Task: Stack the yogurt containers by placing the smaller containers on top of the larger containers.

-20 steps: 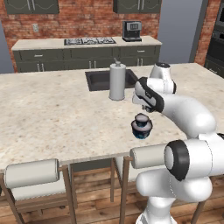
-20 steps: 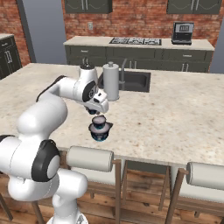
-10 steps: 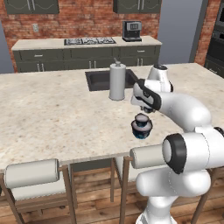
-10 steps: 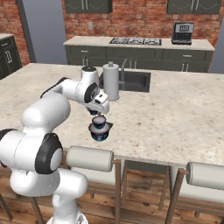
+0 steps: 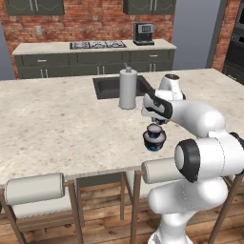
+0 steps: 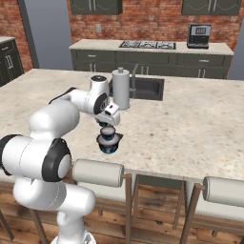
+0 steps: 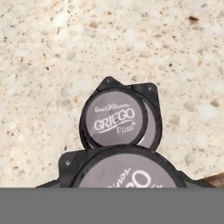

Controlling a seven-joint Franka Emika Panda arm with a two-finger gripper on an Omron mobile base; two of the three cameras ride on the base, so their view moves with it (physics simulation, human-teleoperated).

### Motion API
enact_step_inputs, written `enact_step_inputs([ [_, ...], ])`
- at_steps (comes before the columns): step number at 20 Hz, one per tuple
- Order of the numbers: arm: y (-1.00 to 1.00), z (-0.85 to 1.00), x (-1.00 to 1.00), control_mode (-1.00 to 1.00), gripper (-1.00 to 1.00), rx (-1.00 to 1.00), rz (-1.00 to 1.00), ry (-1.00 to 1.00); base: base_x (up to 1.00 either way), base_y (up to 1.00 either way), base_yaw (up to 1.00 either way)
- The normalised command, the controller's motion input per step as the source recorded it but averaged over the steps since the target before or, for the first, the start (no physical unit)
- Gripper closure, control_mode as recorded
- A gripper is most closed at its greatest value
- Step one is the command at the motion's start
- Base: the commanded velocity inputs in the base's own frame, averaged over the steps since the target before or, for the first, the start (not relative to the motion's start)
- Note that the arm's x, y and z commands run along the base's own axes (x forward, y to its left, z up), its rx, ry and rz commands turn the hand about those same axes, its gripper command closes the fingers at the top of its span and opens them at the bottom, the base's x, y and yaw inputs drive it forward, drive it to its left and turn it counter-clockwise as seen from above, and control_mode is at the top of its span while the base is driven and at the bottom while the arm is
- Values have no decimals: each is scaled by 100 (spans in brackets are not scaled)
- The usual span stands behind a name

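My gripper (image 5: 154,124) hangs over the island counter near its front edge, shut on a dark yogurt container with a pale lid (image 7: 127,173), which fills the bottom of the hand view and hides the fingertips. Right under it stands the widest container with the bright blue base (image 5: 155,143), also seen from the other side (image 6: 108,145). In the hand view a small round lid marked GRIEGO (image 7: 114,118) lies on a wider lid (image 7: 151,124), shifted a little to one side of it. The held cup (image 6: 108,131) sits just above that stack; I cannot tell whether they touch.
A tall grey cylinder with a knob (image 5: 127,89) stands behind the gripper beside the dark sink (image 5: 110,86). Speckled counter (image 5: 57,119) stretches to the left. Padded stools (image 5: 33,188) line the front edge. A back counter carries a hob and a coffee machine (image 5: 143,33).
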Motion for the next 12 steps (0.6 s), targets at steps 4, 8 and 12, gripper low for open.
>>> enact_step_inputs([
  [4,0,-12,8,-100,100,0,-1,0,0,0,0],
  [8,0,-12,8,-100,100,0,-1,0,0,0,0],
  [12,0,-10,4,-100,100,0,-1,0,0,0,0],
])
